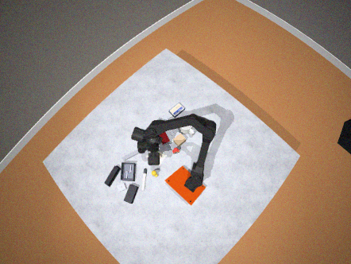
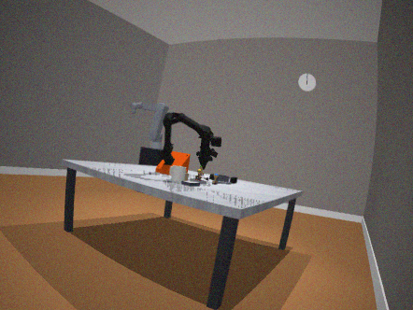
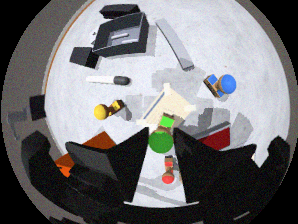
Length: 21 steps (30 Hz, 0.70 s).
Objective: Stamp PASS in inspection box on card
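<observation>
My gripper (image 3: 161, 131) (image 2: 203, 166) is shut on the green-knobbed stamp (image 3: 161, 143). It holds the stamp above the cream card (image 3: 159, 106), over the card's near edge in the wrist view. The card has a blue line along one side and small pale pieces at its corners; its near part is hidden by the stamp. No lettering on the stamp is legible. The open red ink pad (image 3: 218, 139) (image 1: 164, 137) lies beside the card, to its right in the wrist view, partly behind a finger.
Stamps with yellow (image 3: 101, 111), blue (image 3: 228, 84) and red (image 3: 168, 178) knobs stand around the card. A marker (image 3: 102, 79), a grey strip (image 3: 176, 46) and a dark tray (image 1: 128, 172) are beyond. A tan block (image 1: 179, 139) and a white mug (image 2: 178, 173) stand near the arm.
</observation>
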Tool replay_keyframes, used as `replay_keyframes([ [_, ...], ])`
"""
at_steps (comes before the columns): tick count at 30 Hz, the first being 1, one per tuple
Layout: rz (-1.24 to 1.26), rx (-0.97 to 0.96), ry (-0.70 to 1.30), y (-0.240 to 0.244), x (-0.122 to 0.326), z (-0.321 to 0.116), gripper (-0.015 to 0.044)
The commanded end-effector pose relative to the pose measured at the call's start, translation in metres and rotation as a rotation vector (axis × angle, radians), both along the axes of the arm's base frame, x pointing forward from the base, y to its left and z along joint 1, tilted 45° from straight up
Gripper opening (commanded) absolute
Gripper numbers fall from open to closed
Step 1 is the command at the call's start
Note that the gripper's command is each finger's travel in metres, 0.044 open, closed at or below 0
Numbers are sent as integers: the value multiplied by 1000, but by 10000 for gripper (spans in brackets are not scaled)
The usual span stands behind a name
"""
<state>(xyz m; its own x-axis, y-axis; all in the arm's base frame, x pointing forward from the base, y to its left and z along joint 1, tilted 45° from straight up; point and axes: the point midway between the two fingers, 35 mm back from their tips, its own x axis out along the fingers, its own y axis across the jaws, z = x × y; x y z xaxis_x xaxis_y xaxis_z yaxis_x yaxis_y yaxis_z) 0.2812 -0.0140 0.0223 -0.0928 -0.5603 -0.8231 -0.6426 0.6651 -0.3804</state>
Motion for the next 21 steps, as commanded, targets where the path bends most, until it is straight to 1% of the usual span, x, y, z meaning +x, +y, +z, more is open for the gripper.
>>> replay_keyframes([
  [1, 6, -4, 6, -3, -1, -2, 0],
  [21, 7, -3, 4, -12, -3, -11, 0],
])
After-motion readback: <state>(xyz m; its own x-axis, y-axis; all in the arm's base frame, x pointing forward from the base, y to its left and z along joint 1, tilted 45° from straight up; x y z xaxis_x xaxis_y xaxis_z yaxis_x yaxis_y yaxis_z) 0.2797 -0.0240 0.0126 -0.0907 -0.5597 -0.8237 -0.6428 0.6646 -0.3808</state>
